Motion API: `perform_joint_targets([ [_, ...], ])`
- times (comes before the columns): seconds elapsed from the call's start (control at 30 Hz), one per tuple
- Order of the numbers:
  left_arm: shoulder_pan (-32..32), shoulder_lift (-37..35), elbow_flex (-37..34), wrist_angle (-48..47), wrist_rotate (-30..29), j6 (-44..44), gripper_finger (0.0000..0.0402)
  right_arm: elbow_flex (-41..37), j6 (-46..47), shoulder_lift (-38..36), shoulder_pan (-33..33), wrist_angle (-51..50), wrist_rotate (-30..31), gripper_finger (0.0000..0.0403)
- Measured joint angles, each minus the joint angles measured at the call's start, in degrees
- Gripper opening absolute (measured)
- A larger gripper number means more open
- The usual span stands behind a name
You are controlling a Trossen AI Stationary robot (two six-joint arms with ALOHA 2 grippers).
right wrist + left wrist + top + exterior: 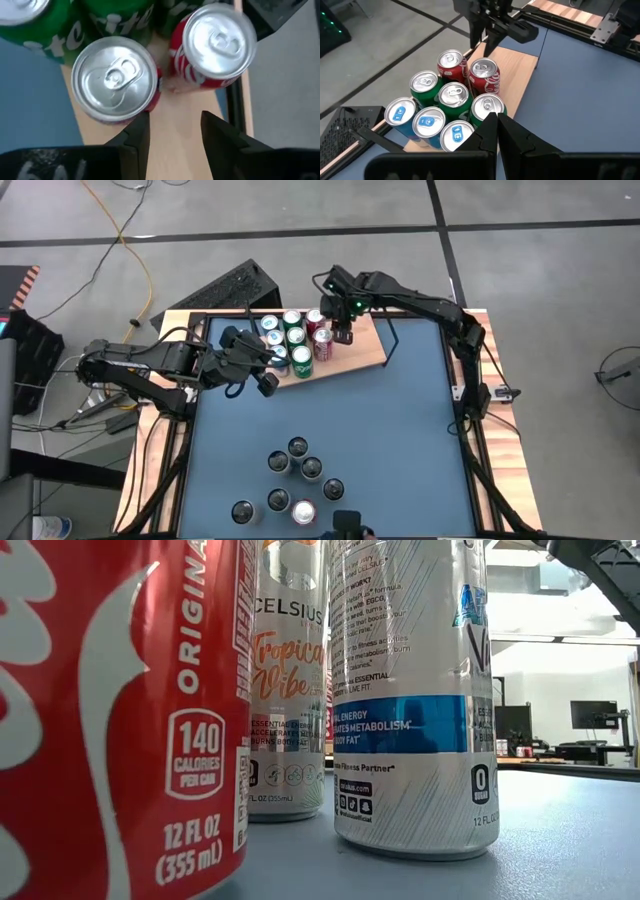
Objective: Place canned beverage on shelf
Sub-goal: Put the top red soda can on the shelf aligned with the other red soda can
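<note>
The right gripper point(341, 337) hung with fingers apart and empty above the shelf point(365, 350), beside a red can point(322, 344); cans seemed stiff, slick, best gripped mid-body

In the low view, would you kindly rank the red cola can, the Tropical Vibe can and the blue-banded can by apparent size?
1. Red cola can, though it stands nearest the camera.
2. Blue-banded can.
3. Tropical Vibe can, standing farther back.
True sizes are unsure; nearness decides this order.

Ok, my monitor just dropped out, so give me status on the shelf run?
Right gripper empty, jaws apart above the shelf beside two red cans. Left gripper shut, waiting by the blue-tabbed cans. Nothing in the way.
</note>
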Motion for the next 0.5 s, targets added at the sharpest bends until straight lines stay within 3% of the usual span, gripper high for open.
perform_joint_targets([
  [0.13,0.0,0.0,0.0,0.0,0.0,0.0,0.0000,0.0,0.3,-0.1,0.1,0.2,0.0,0.0151],
  [0.33,0.0,0.0,0.0,0.0,0.0,-0.3,0.0000,0.1,2.0,-5.1,2.2,-7.6,0.3,0.0133],
  [0.5,0.0,0.0,0.0,0.1,0.0,0.1,0.0000,0.0,-1.2,-8.4,6.6,-3.1,0.1,0.0121],
])
